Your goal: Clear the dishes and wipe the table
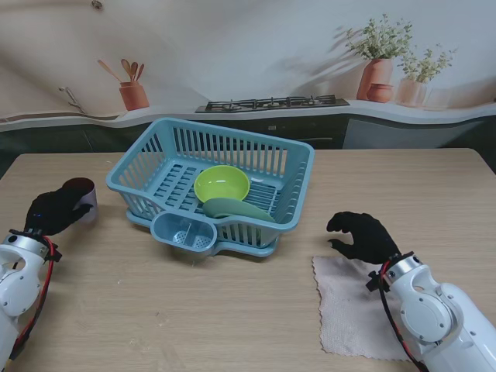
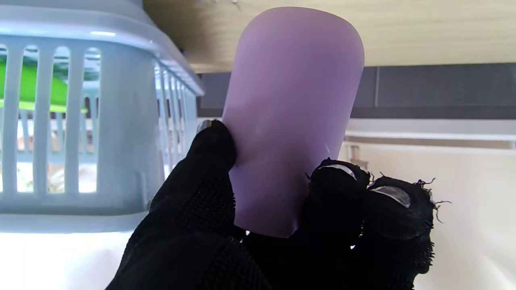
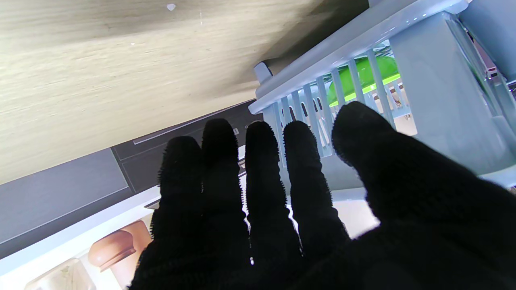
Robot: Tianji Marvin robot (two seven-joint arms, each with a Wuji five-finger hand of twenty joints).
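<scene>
Stand view is showing me the wooden table point(image 1: 232, 310) with the blue dish rack point(image 1: 298, 182) sitting in the middle, and I am judging the risks around it first. The rack is already holding a lime bowl point(image 1: 222, 184) and a green plate point(image 1: 236, 208) leaning beside it, so anything lowered in carelessly is likely landing on those and knocking them about. On the right, nearer to me, the beige cloth point(image 1: 349, 314) is lying flat, and my right hand point(image 1: 363, 236) is hovering over its far corner with fingers spread and curled, gripping nothing; the right wrist view is confirming empty fingers point(image 3: 258, 161) pointing toward the rack wall. If I am pressing down only on that corner, the cloth is probably bunching instead of sliding. Smallest and most pressing is the purple cup point(image 1: 84, 194) at the left, close beside the rack. My left hand point(image 1: 53, 211) is closed on it, and in the left wrist view the thumb point(image 2: 213, 149) and two fingertips point(image 2: 338, 177) are pinching only the end of the cup point(image 2: 290, 112) nearest the palm. That hold is looking shallow on a smooth wall, so I am expecting it could slip or tip as I am lifting. The rack's wall point(image 2: 121, 133) is also standing close by, and a swing toward it is risking a clip on the rim.
</scene>
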